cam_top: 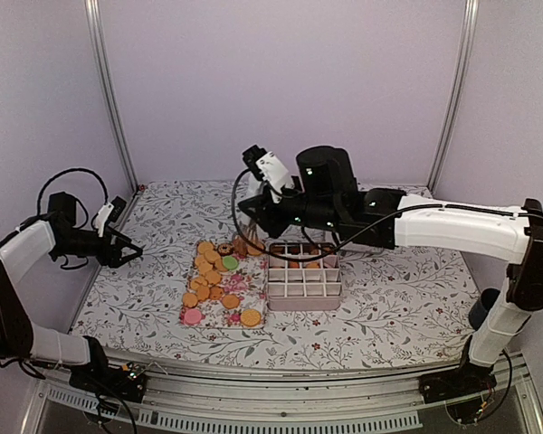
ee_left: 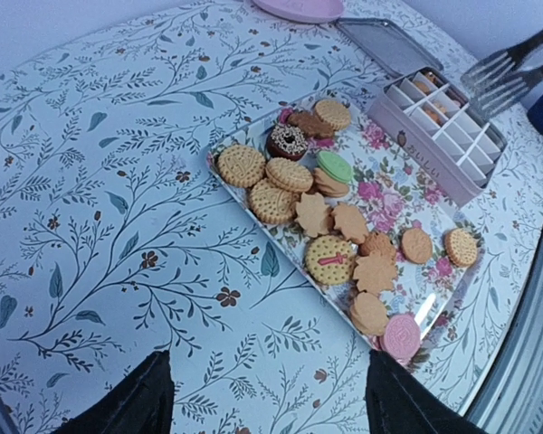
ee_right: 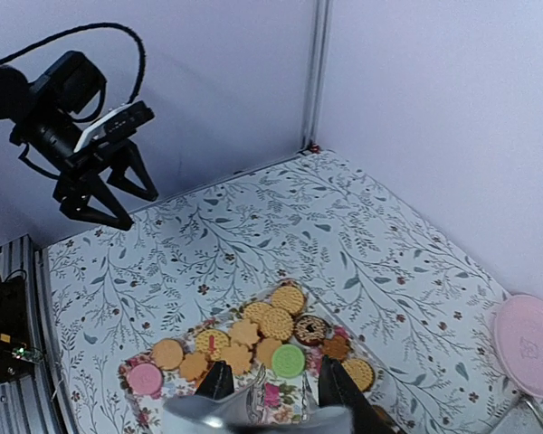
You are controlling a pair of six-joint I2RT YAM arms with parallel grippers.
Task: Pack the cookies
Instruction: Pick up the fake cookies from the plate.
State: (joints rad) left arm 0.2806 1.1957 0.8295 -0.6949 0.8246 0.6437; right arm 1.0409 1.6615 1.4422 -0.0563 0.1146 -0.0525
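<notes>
Near the middle of the tabletop, the cookies (cam_top: 214, 278) lie on a flowery tray (cam_top: 240, 287), just beside a pink box (cam_top: 305, 298). The right gripper (ee_right: 273, 391) hangs over the tray's far end, fingers a little apart and holding metal tongs. The left gripper (cam_top: 136, 251) hovers by the left edge, spread wide. Only the wrist views show a pink plate (ee_right: 529, 344); the right arm (cam_top: 452, 226) hides it from above.

Cookies (ee_left: 290, 174) showing mostly golden-orange. Pink cookie (ee_left: 401, 336) sitting at tray's near left corner. Green cookie (ee_left: 335, 166) and dark brown cookie (ee_left: 288, 140) lying toward far end, the brown one wearing pale sprinkles. Tray (ee_left: 389, 203) carrying pink-rose print on white. Box (ee_left: 425, 154) showing dusty pink. Cloth (ee_left: 118, 181) bearing grey-green vines and small brown flowers on white. Plate (ee_right: 528, 344) showing pink.
</notes>
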